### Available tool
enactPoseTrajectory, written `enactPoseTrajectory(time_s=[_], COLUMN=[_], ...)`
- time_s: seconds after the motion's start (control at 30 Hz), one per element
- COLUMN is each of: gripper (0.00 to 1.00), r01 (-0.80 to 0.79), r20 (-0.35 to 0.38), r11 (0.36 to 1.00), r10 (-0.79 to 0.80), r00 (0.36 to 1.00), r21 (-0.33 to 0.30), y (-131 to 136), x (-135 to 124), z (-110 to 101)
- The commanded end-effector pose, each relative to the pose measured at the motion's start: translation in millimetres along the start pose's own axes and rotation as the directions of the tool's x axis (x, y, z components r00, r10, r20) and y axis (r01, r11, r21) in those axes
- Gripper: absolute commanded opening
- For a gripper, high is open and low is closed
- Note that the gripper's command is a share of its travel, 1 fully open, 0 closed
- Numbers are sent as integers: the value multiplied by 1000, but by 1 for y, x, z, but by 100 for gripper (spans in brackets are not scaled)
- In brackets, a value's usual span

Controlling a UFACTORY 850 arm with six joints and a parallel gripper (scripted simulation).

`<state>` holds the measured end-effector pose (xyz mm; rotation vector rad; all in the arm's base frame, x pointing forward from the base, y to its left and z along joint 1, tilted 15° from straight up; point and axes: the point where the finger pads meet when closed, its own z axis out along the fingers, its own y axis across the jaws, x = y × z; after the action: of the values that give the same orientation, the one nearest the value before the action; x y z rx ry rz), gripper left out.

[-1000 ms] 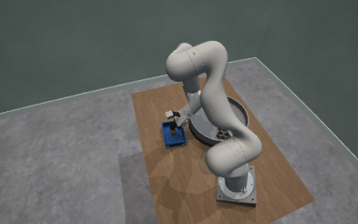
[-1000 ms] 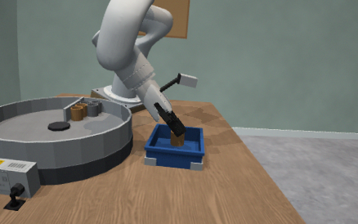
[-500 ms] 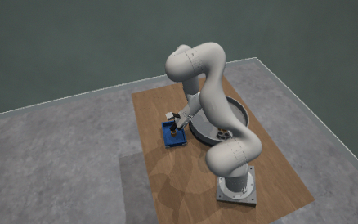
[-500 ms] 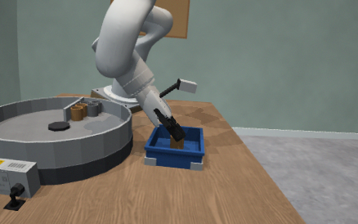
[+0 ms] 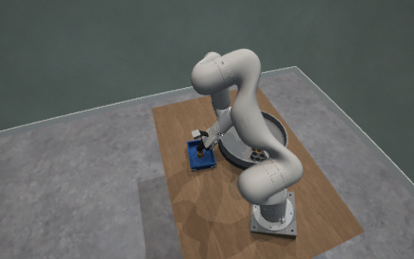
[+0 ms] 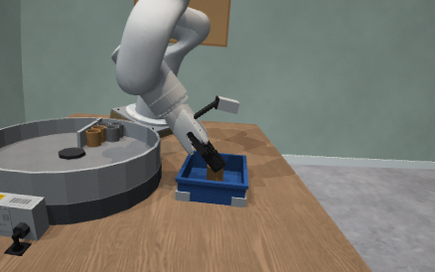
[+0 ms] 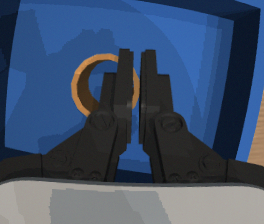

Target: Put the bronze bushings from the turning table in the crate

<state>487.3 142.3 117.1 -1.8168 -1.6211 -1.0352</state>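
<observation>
The black pincer [image 7: 133, 63] is down inside the blue plastic crate [image 6: 236, 185] near the surface's left edge, clamped on the wall of a bronze ring-shaped bushing [image 7: 83, 83] — release it low and square, then lift straight out.

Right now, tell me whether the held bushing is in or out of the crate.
In. The bronze bushing sits below the crate rim, gripper shut on its wall.

In the wrist view the fingers cover the bronze bushing's [image 7: 83, 83] right side; seen from above, the arm [image 5: 253, 123] hides much of the turning table [image 5: 280, 129].
</observation>
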Motion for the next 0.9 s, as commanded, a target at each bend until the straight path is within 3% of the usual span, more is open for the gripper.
enactPoseTrajectory(time_s=[0.0, 0.87], gripper=[0, 0], r01=[1, 1], r20=[0, 0], r11=[1000, 1000], r10=[-1, -1], r00=[1000, 1000], r21=[-1, -1], y=[1, 1], x=[0, -3], z=[0, 4])
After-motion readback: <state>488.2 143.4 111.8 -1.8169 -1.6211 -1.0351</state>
